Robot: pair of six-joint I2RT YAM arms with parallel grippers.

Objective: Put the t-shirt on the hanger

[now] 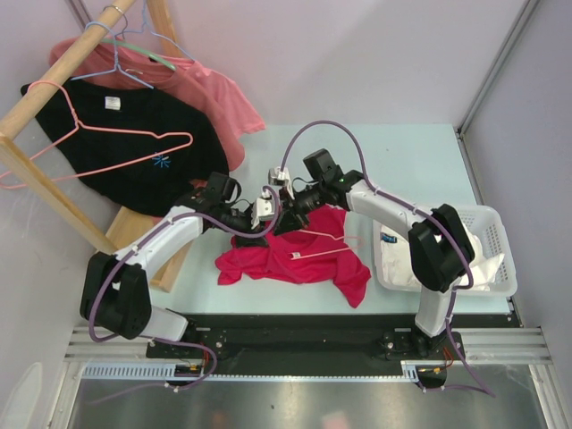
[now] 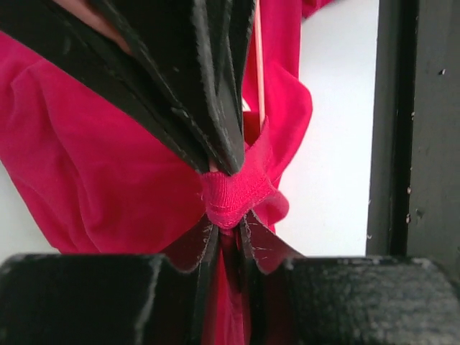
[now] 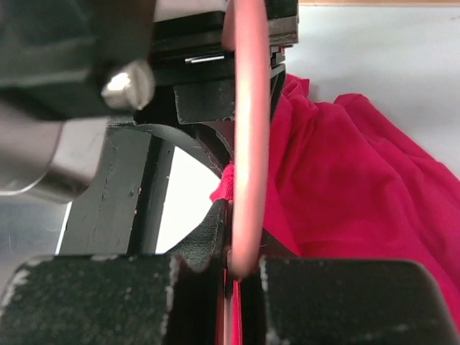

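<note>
The crimson t-shirt (image 1: pixel 299 259) lies crumpled on the table between the two arms. The pink wire hanger (image 1: pixel 323 235) shows as thin lines across the shirt's upper part. My left gripper (image 1: pixel 257 217) is shut on a fold of the ribbed collar; in the left wrist view the t-shirt (image 2: pixel 108 180) bunches up out of that gripper (image 2: pixel 228 219). My right gripper (image 1: pixel 284 211) meets it tip to tip. In the right wrist view this gripper (image 3: pixel 241 244) is shut on the hanger (image 3: pixel 248 129), with the t-shirt (image 3: pixel 359 187) behind it.
A white basket (image 1: pixel 487 213) holding pale cloth stands at the right. At the left, a wooden rack (image 1: pixel 54 98) carries a black t-shirt (image 1: pixel 134 152) under another pink wire hanger (image 1: pixel 116 132), a salmon t-shirt (image 1: pixel 214 98), and blue (image 1: pixel 134 76) and green (image 1: pixel 147 55) hangers.
</note>
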